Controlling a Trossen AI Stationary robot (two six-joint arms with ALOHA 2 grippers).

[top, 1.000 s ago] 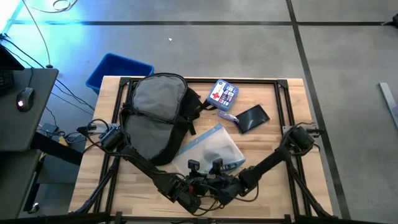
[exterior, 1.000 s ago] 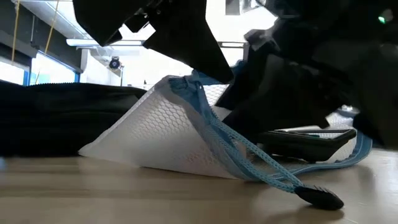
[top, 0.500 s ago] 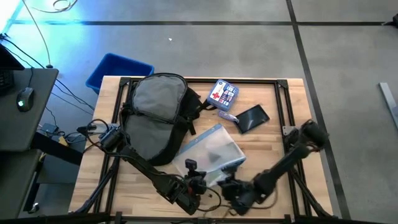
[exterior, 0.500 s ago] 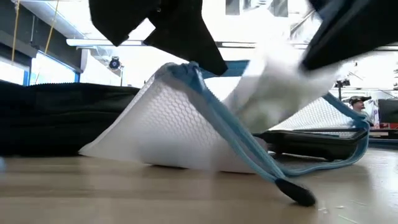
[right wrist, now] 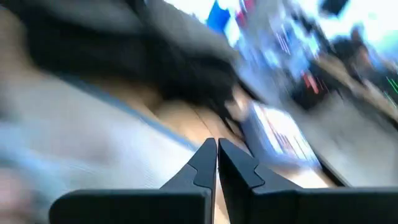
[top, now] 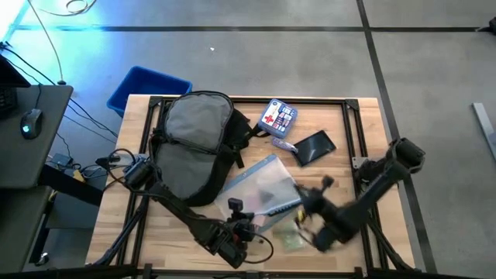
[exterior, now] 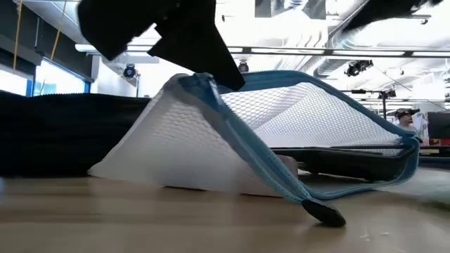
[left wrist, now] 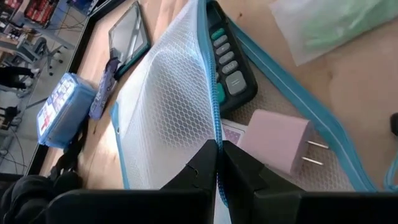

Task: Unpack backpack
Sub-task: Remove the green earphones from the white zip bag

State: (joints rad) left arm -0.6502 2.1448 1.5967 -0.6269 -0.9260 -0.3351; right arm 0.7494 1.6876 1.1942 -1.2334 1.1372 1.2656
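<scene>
The black backpack [top: 194, 139] with its grey lining lies on the table's far left part. A clear mesh zip pouch [top: 263, 190] with blue zipper edging lies beside it, opening toward the near edge. It holds a dark calculator [left wrist: 230, 68] and a pink plug [left wrist: 273, 140]. My left gripper [top: 236, 221] is shut on the pouch's edge. A green packet [top: 293, 239] lies on the table in front of the pouch. My right gripper [top: 304, 203] is blurred above the pouch's right side, and its fingers [right wrist: 205, 163] are shut with nothing between them. My left gripper pinches the upper blue zipper edge [left wrist: 216, 124] of the pouch's mouth between its two fingers. It comes from the table's near side, slanting down. That edge [exterior: 200, 81] is held up like a tent, while the pouch's bottom layer and zipper pull [exterior: 323, 211] rest on the table.
A blue printed box [top: 279, 116], a small purple thing [top: 283, 144] and a flat black device [top: 314, 147] lie at the far right of the table. A blue bin [top: 147, 85] stands on the floor beyond the far left corner. Bare wood shows at the near right.
My right gripper has drawn a pale green packet out of the pouch's mouth toward the near right. The packet now lies on the table there, and the gripper has swung up and away toward the far right. My left gripper keeps the pouch's edge up, and the mouth stands wider.
</scene>
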